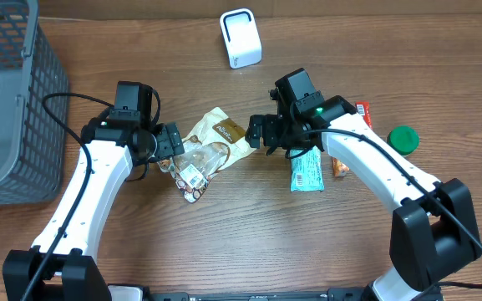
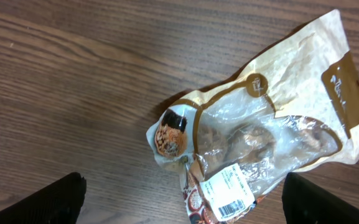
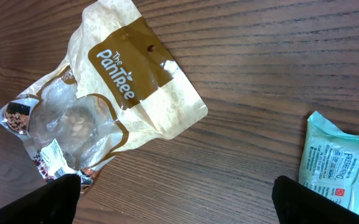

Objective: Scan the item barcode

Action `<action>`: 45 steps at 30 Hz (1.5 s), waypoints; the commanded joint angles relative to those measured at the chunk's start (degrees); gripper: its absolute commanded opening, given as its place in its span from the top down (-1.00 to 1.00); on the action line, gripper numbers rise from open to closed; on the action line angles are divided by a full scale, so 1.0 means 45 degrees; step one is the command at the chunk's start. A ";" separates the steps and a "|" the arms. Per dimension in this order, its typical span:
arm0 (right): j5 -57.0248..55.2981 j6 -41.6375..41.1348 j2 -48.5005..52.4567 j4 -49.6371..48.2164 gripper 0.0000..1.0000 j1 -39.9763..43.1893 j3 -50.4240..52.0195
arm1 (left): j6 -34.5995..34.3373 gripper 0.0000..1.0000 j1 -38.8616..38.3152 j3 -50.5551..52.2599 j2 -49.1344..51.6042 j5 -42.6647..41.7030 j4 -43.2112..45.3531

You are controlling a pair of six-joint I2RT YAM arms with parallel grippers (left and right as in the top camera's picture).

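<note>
At table centre, one bag (image 1: pixel 214 144) lies flat, one barcode label (image 2: pixel 229 197) face up, between two grippers: left gripper (image 1: pixel 172 144) at 9 o'clock, right gripper (image 1: pixel 257 132) at 3, both released, empty. One scanner (image 1: pixel 241 38) stands at 12 o'clock, one basket (image 1: pixel 48 75) at 10.

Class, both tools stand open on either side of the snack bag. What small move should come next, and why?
Probably ease the left tool onto the snack bag's left end and close. The bag lies loose, both tools open, its barcode label faces up near the left tool, and gripping beside it keeps it clear for the white scanner.
</note>
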State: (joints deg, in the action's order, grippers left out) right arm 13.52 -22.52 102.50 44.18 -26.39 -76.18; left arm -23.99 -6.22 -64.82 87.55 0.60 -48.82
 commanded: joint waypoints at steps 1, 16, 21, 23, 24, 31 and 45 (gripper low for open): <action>-0.0049 -0.0044 -0.0044 -0.0044 -1.00 -0.0029 -0.0219 | -0.0107 -0.85 0.0126 -0.0180 0.0044 -0.0136 0.0126; -0.0049 -0.0044 -0.0044 -0.0044 -1.00 -0.0029 -0.0219 | -0.1292 -0.93 0.0063 0.0369 0.0194 -0.0151 0.0491; -0.0049 -0.0044 -0.0044 -0.0044 -1.00 -0.0029 -0.0219 | -0.1292 -0.94 0.0044 0.0947 0.0894 -0.0947 0.0986; -0.0049 -0.0044 -0.0044 -0.0044 -1.00 -0.0029 -0.0219 | -0.1268 -0.96 0.0044 0.0967 0.1336 -0.1263 0.1161; -0.0049 -0.0044 -0.0044 -0.0044 -1.00 -0.0029 -0.0219 | -0.1234 -0.97 0.0044 0.0967 0.1603 -0.1389 0.1263; -0.0049 -0.0044 -0.0044 -0.0044 -1.00 -0.0029 -0.0219 | -0.0753 -0.96 0.0044 0.0967 0.3211 -0.2064 0.1797; -0.0049 -0.0044 -0.0044 -0.0044 -1.00 -0.0029 -0.0219 | -0.0491 0.26 0.0049 0.0962 0.4007 -0.2594 0.1991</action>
State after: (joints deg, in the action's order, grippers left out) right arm 13.52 -22.48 102.50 44.21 -26.39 -76.18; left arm -27.81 -6.22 -61.17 103.42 -11.31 -39.35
